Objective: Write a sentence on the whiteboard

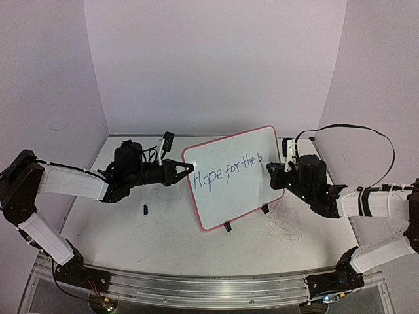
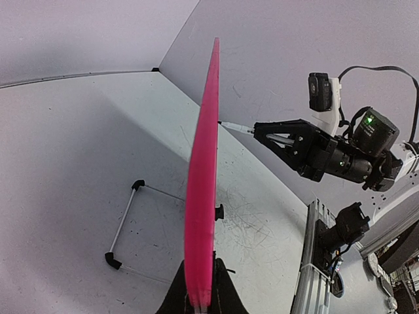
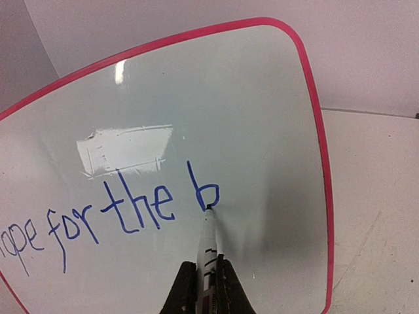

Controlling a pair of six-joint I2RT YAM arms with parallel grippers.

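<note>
The whiteboard (image 1: 232, 175) stands tilted on the table, white with a red-pink rim and black feet. My left gripper (image 1: 190, 168) is shut on its left edge; in the left wrist view the rim (image 2: 201, 196) runs edge-on up from my jaws. The sentence (image 1: 228, 171) reads "Hope for the b" in blue; it also shows in the right wrist view (image 3: 141, 206). My right gripper (image 1: 273, 171) is shut on a white marker (image 3: 208, 245), whose tip touches the bottom of the "b".
A small black cap (image 1: 145, 209) lies on the table left of the board. A wire stand frame (image 2: 127, 219) lies behind the board. The table is scuffed with pen marks (image 1: 285, 226). White walls enclose the back and sides; a metal rail (image 1: 209, 288) runs along the near edge.
</note>
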